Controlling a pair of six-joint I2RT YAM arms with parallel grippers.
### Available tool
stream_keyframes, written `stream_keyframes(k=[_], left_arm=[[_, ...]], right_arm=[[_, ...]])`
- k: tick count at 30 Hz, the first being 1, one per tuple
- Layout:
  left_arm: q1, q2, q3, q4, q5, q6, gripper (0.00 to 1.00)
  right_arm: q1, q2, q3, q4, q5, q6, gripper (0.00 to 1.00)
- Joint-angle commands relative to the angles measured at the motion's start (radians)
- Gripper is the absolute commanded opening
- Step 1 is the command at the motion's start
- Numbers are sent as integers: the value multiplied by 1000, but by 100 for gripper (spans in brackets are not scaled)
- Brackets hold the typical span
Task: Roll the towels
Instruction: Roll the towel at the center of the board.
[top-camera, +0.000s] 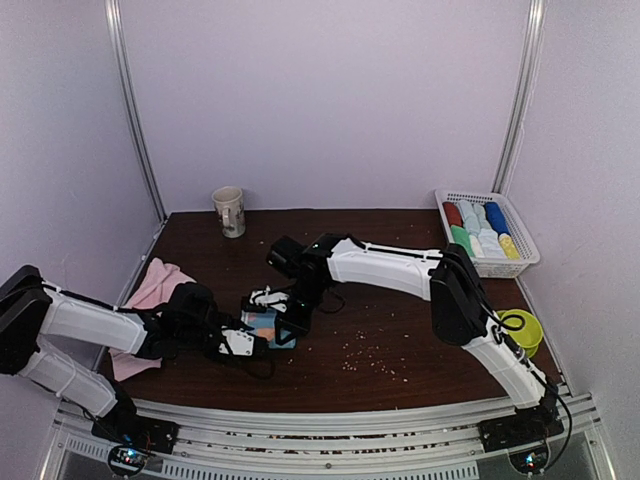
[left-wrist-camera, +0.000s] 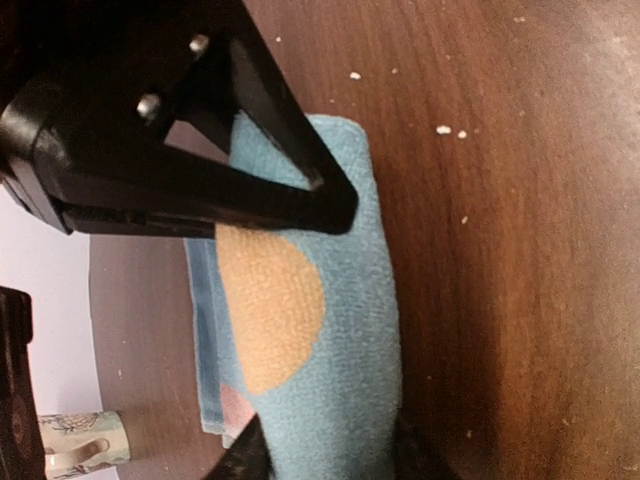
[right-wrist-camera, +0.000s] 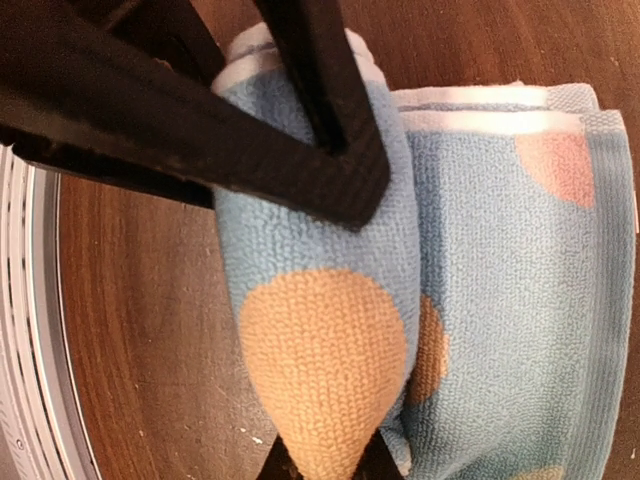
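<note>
A light blue towel (top-camera: 268, 325) with orange dots lies partly rolled on the dark table, just left of centre. In the left wrist view the roll (left-wrist-camera: 340, 300) runs between my left gripper's (left-wrist-camera: 325, 455) fingers, which are closing on it. The right gripper (right-wrist-camera: 325, 465) pinches the roll's (right-wrist-camera: 320, 340) tapered end, and the unrolled flat part (right-wrist-camera: 510, 300) lies beside it. From above, the left gripper (top-camera: 250, 335) and right gripper (top-camera: 285, 318) meet over this towel. A pale pink towel (top-camera: 150, 290) lies crumpled at the table's left edge, behind the left arm.
A white slatted basket (top-camera: 527, 262) holding several rolled towels stands at the back right. A patterned mug (top-camera: 229, 211) stands at the back left. A yellow-green cup (top-camera: 522, 330) sits by the right arm. Crumbs (top-camera: 370, 360) dot the table's front middle.
</note>
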Motion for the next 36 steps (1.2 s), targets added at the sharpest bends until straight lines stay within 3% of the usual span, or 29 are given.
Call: stream_keyframes(k=[1, 5, 10, 16, 27, 36], left_arm=[[-7, 11, -16, 41, -34, 0, 27], [-9, 10, -6, 3, -27, -18, 0], [-6, 27, 55, -146, 34, -63, 0], [55, 134, 203, -381, 178, -93, 0], [171, 389, 541, -819, 387, -62, 0], [232, 600, 797, -1133, 478, -22, 0]], right_arm=[[-4, 68, 0, -131, -18, -16, 8], [-18, 61, 0, -127, -24, -7, 10], [-37, -18, -54, -86, -28, 8, 33], [-85, -228, -279, 139, 15, 90, 53], [-145, -423, -530, 338, 84, 159, 58], [-128, -656, -916, 726, 216, 68, 60]])
